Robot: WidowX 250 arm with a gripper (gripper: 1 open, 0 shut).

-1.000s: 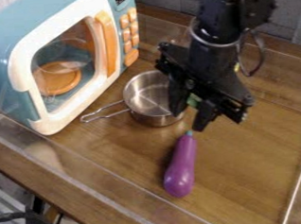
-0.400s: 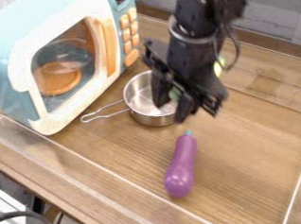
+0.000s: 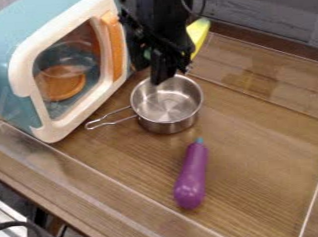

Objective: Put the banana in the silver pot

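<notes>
I have the pincer in the upper middle of the frame, hanging over the far rim of the silver pot. Its jaws are shut, and I judge they are clamped on the banana, though the dark arm hides the contact itself: all I see of the fruit is a yellow patch poking out at the arm's right side, well above the worktop. The pot interior looks empty from here, its wire handle pointing lower left toward the toy microwave.

So the carry is nearly done and the drop is what remains. As I read it, the next move calls for centring the banana over the pot mouth, coming down a little, then opening the jaws so it falls inside rather than bridging the rim.

Compared with 1 second ago, the arm has swung from right of the pot up and left to stand above it. The purple eggplant lies where it did, lower centre, and the pot has not shifted.
</notes>
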